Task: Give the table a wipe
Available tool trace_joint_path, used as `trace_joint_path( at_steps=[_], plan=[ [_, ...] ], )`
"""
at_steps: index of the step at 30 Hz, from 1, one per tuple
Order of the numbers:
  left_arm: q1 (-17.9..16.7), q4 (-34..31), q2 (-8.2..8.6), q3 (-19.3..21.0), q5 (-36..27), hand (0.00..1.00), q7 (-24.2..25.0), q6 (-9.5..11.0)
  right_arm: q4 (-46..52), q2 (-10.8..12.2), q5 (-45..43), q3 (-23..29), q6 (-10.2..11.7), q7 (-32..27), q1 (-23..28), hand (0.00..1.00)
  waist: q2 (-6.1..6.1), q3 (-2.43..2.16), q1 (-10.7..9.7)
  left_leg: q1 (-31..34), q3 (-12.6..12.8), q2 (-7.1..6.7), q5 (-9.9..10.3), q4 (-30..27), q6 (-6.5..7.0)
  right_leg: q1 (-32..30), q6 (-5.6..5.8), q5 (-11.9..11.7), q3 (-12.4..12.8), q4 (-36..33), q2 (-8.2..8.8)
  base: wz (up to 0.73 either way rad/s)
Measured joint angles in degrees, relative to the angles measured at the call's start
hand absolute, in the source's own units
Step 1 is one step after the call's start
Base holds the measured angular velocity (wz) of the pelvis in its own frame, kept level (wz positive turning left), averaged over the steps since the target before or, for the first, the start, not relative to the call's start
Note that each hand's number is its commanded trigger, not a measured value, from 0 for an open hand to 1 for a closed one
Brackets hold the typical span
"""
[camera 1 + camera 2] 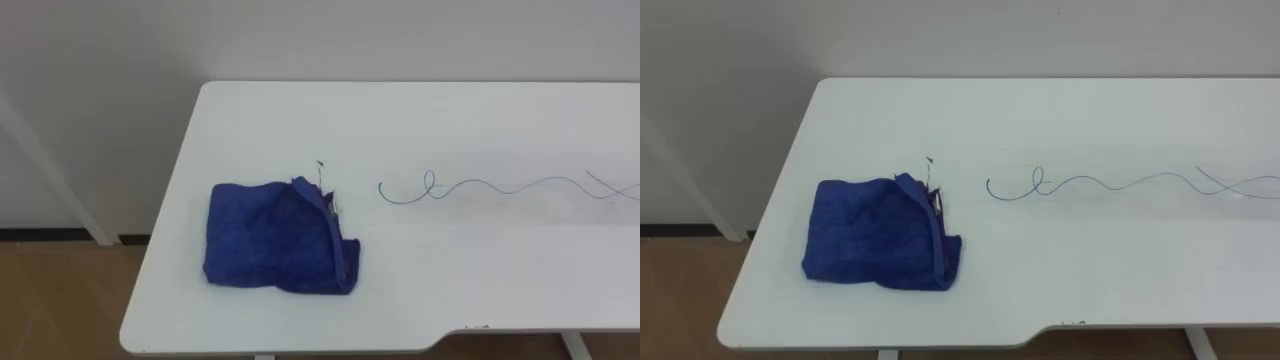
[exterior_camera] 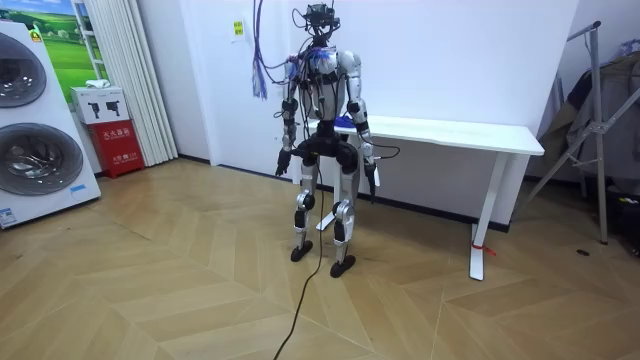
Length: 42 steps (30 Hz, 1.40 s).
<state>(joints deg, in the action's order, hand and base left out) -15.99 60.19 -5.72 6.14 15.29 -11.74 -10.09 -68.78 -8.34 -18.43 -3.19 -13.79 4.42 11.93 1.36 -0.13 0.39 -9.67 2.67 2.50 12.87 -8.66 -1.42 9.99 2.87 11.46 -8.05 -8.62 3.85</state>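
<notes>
I see the blue cloth [image 1: 275, 237] lying crumpled and half folded on the white table [image 1: 450, 120], near its left end and close to the front edge. Nothing touches it. To its right a thin blue wavy pen line [image 1: 480, 186] runs across the tabletop. In the room view the robot stands at that end of the table, arms down. Its left robot hand [image 2: 283, 160] and right robot hand [image 2: 373, 183] hang by its thighs, and both are open.
</notes>
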Motion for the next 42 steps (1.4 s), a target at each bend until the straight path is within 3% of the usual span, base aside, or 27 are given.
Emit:
trace_joint_path(
  at_steps=[15, 21, 26, 30, 35, 38, 42],
  plan=[
    [0.23, -2.27, 0.01, -0.78, -0.08, 0.0, 0.22, 0.41, 0.66, -0.06, 0.3, -0.06, 1.2, -0.11, -0.65, 0.0, -0.04, 0.03, 0.02, 0.08, -0.1, -0.03, 0.04, 0.03, -0.03, -0.06, 0.03, 0.02, -0.14, 0.06, 0.02, 0.0],
    [-0.06, -2.26, -0.01, -0.14, -0.1, 0.0, 0.45, -0.02, -2.06, 0.01, 6.69, 1.2, 1.1, -1.66, -0.52, 0.0, 0.34, 0.0, -0.11, 0.07, -0.02, -0.05, 0.04, 0.08, -0.04, -0.07, 0.06, 0.06, 0.01, 0.08, 0.01, 0.0],
    [-0.47, -2.27, -0.13, 3.29, -0.06, 0.0, 2.01, -1.09, -5.21, -0.32, 17.39, 11.59, 0.26, -5.47, 0.19, 0.0, 0.98, -0.03, -0.58, -0.16, -0.09, -0.06, 0.04, 0.04, -0.04, 0.17, 0.06, 0.06, 0.01, -0.01, 0.01, 0.0],
    [-1.12, -2.34, -0.94, 7.64, -0.09, 0.0, 2.24, -1.12, -5.75, -1.09, 25.72, 21.02, 0.46, -9.69, -0.09, 0.0, 2.25, 0.07, -2.96, 0.01, -0.29, -0.06, 0.04, -0.02, -0.04, 0.09, -0.03, 0.19, -0.1, -0.02, 0.03, 0.01],
    [-0.19, -2.44, -3.21, 9.33, -0.05, 0.0, 1.61, -0.7, -2.18, -5.18, 29.65, 28.64, 0.68, -18.46, -1.97, 0.0, 2.99, 0.12, -3.76, 0.01, 0.32, -0.16, 0.04, 0.07, -0.03, -0.36, 0.0, 0.17, 0.54, -0.22, 0.09, -0.07],
    [0.07, -3.0, -3.96, 9.49, -0.06, 0.0, 1.2, 0.24, 1.0, -8.09, 29.92, 30.9, 3.38, -22.56, -5.02, 0.0, 3.0, 0.13, -4.0, 0.42, 0.41, -0.16, 0.03, 0.12, -0.02, -1.02, 0.01, 0.16, 0.66, -0.33, 0.05, -0.01],
    [-0.3, -4.86, -3.93, 9.31, -0.08, 0.0, 1.18, 1.03, 9.24, -9.24, 29.44, 31.13, 5.56, -28.23, -7.03, 0.0, 2.97, 0.18, -3.25, 0.59, 1.42, -0.04, 0.03, 0.42, -0.02, -1.81, 0.01, 0.16, 1.36, -0.37, -0.07, -0.1]
  ],
)
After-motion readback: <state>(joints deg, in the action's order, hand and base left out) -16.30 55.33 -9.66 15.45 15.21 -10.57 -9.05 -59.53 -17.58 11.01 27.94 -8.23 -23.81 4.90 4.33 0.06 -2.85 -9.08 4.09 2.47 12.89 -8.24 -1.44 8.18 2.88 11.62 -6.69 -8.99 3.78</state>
